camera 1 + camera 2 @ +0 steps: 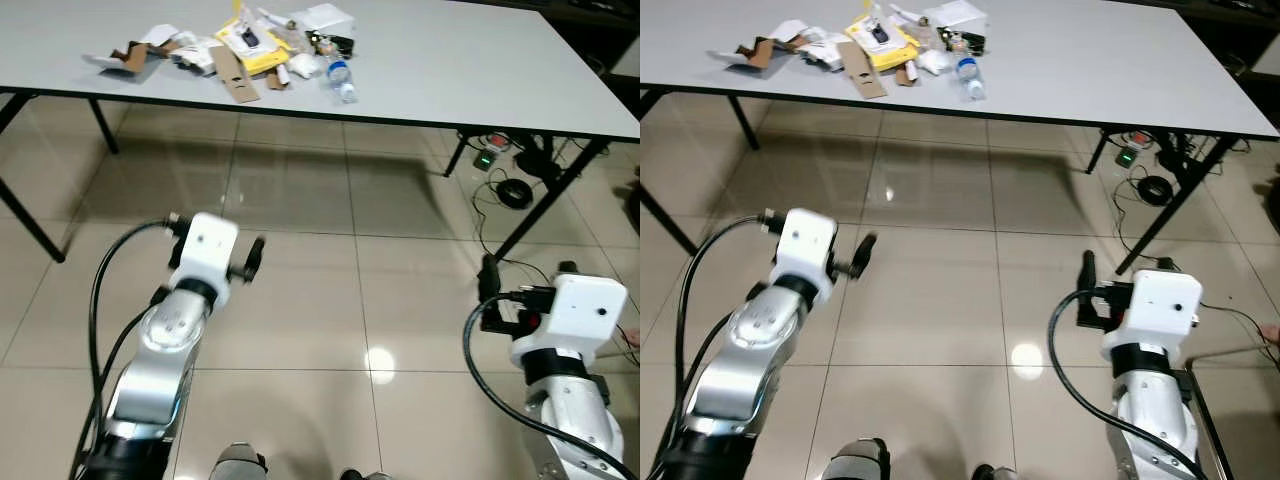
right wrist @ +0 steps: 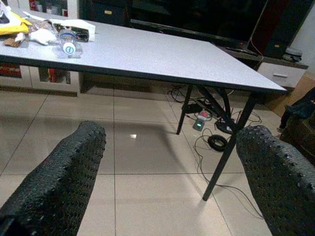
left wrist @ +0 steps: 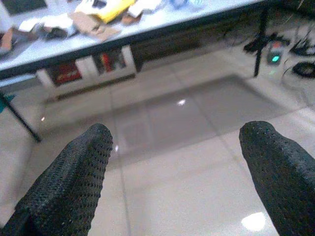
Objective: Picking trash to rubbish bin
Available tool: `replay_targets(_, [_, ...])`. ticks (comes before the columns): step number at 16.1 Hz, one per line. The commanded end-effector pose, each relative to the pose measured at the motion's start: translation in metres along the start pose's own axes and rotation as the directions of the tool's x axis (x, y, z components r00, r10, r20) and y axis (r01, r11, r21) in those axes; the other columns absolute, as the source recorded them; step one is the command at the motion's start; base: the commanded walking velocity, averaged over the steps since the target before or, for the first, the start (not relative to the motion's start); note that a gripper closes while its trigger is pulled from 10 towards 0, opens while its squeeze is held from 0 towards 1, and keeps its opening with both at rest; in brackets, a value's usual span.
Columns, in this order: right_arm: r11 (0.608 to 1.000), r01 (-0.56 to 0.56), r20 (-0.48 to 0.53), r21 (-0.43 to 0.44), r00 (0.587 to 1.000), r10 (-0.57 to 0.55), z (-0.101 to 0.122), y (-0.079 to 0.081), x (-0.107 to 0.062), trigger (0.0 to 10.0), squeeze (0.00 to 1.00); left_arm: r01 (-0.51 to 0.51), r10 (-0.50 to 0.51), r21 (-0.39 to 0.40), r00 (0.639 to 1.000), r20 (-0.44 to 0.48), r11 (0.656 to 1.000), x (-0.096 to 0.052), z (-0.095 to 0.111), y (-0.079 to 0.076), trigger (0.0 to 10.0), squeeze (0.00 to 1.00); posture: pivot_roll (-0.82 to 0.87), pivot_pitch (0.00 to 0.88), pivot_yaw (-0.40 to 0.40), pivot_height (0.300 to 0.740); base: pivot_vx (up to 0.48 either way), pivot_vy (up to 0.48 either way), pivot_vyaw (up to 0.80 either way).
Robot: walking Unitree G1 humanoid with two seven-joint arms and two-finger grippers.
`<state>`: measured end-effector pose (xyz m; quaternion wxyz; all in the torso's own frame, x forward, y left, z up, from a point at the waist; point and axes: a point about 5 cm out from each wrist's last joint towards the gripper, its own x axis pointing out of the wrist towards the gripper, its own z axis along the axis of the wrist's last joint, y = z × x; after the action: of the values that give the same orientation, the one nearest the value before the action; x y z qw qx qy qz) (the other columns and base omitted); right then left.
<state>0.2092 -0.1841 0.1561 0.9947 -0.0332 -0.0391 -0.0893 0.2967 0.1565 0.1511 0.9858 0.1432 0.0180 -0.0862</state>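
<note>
- You have open tiled floor (image 1: pixel 300 290) ahead, up to the table (image 1: pixel 480 70).
- Cables (image 1: pixel 505 185) and a table leg (image 1: pixel 545 200) crowd your right side.

Both arms are silver-grey metal tubes, each ending in a boxy white wrist housing with a black cable looping out from it. The left gripper (image 3: pixel 172 172) and right gripper (image 2: pixel 167 177) each carry two long black fingers with a finely dimpled, rubbery surface.
</note>
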Motion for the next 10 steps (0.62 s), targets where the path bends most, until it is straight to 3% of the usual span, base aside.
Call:
replay_targets(1, [1.000, 0.020, 0.011, -0.002, 1.000, -0.020, 0.004, -0.002, 0.000, 10.0, 0.00, 0.003, -0.003, -0.032, 1.000, -0.009, 0.999, 0.002, -0.001, -0.002, 10.0, 0.00, 0.22, 0.106, -0.069, 0.740, 0.000, 0.000, 0.00])
replay_targets(5, [1.000, -0.019, 0.034, -0.013, 0.999, 0.020, 0.009, 0.006, 0.003, 10.0, 0.00, 0.041, -0.042, 0.016, 0.999, 0.019, 0.999, 0.005, 0.002, -0.013, 10.0, 0.00, 0.21, 0.098, -0.082, 0.740, 0.000, 0.000, 0.00])
replay_targets(10, [1.000, 0.001, 0.042, -0.022, 0.999, 0.000, 0.007, 0.001, 0.013, 10.0, 0.00, 0.011, -0.011, -0.018, 1.000, 0.008, 1.000, 0.011, -0.001, -0.012, 10.0, 0.00, 0.22, 0.076, -0.080, 0.740, 0.000, 0.000, 0.80])
